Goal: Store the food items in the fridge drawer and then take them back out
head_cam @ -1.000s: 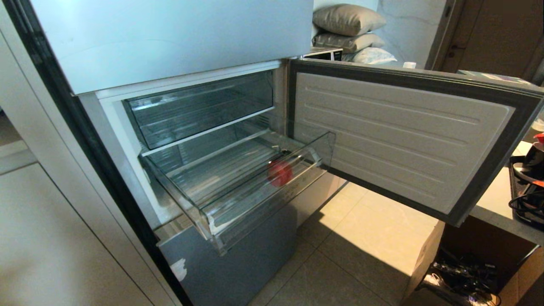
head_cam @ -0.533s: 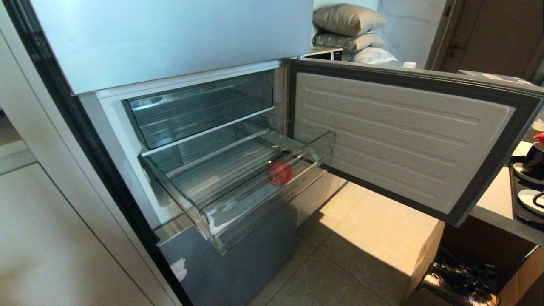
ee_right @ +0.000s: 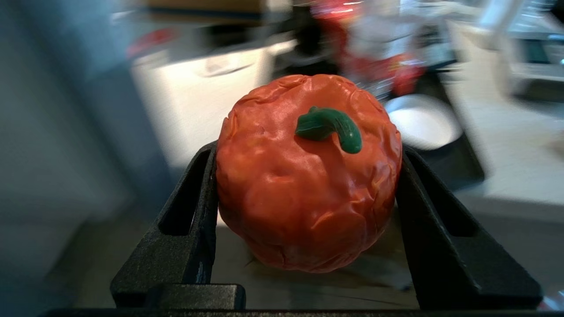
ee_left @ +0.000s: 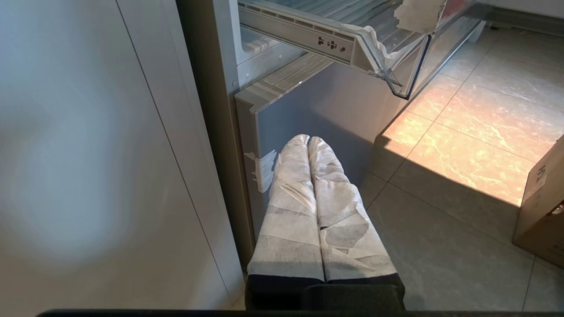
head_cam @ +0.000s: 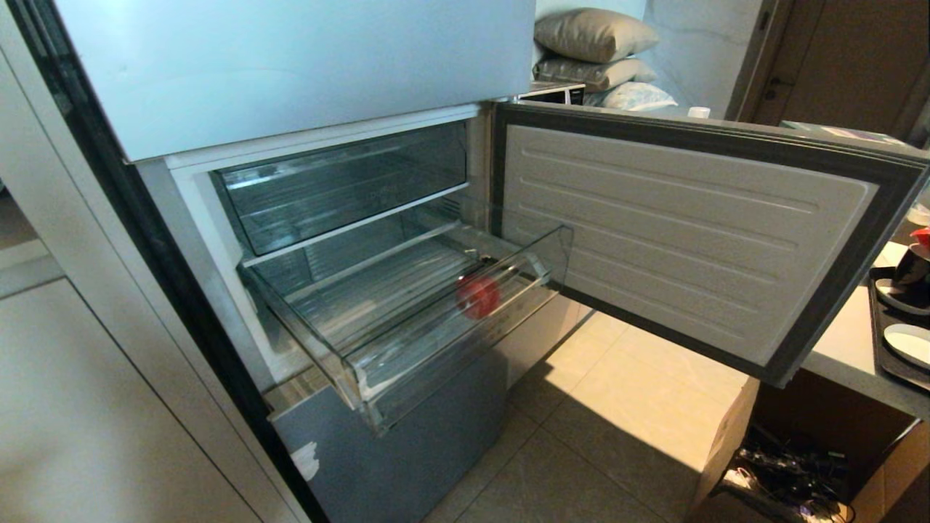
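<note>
Right claw (ee_right: 308,193) (clamping fruit (ee_right: 308,189)), blurred counter (ee_right: 506,167)

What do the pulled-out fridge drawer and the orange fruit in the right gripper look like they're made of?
Fridge drawer: clear, glossy, hard plastic; you see through its walls. Fruit: apparently a toy, probably soft plastic or rubber, with a wrinkled satin skin and a moulded green stem.

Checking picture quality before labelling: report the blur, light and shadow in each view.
Head view: sharp, dim, a sunlit floor patch under the door's shadow. Left wrist view: the shut left gripper is sharp, the wall beside it a soft blur, sun glares on tiles. Right wrist view: the fruit in the right gripper is crisp, background motion-smeared.
</note>
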Tool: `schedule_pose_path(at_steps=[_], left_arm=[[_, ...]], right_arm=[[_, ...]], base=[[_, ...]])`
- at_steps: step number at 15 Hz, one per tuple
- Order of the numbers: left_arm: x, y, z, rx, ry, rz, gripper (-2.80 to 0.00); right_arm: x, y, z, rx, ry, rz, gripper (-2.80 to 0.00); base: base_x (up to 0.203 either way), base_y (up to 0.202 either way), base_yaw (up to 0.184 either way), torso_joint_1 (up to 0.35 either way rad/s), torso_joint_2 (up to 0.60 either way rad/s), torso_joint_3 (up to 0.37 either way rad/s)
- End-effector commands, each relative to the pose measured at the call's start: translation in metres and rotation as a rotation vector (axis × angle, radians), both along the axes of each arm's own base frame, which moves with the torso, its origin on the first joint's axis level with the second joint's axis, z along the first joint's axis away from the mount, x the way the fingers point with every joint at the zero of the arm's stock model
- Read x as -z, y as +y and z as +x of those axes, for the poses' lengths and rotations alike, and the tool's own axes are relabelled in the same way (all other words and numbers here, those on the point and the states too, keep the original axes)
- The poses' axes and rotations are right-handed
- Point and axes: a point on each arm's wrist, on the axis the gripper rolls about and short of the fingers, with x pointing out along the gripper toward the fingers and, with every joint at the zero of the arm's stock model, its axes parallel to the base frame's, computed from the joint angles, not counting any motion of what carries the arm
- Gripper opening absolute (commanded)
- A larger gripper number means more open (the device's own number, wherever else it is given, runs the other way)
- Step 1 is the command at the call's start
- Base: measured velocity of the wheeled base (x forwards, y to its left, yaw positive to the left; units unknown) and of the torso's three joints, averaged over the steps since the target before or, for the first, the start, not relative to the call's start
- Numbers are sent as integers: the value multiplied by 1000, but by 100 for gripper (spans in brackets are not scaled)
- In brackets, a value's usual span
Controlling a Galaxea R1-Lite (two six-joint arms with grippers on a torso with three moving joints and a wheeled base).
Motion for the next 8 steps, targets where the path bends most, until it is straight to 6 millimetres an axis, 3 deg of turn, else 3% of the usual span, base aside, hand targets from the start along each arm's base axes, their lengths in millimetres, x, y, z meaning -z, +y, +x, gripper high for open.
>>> schedule_pose_path(at_steps=[1, 5, 8], left_arm=[[0, 0, 0, 0, -3, 0, -280], [0, 0, 0, 0, -2, 0, -280], [0, 0, 0, 0, -2, 0, -280]], right_arm=[[23, 47, -62, -181, -94, -71, -280], [74, 71, -106, -415, -26, -74, -280], [103, 75, -121, -496, 93, -12, -280]], base=[[0, 0, 0, 0, 0, 0], [0, 0, 0, 0, 0, 0], [0, 0, 0, 0, 0, 0]])
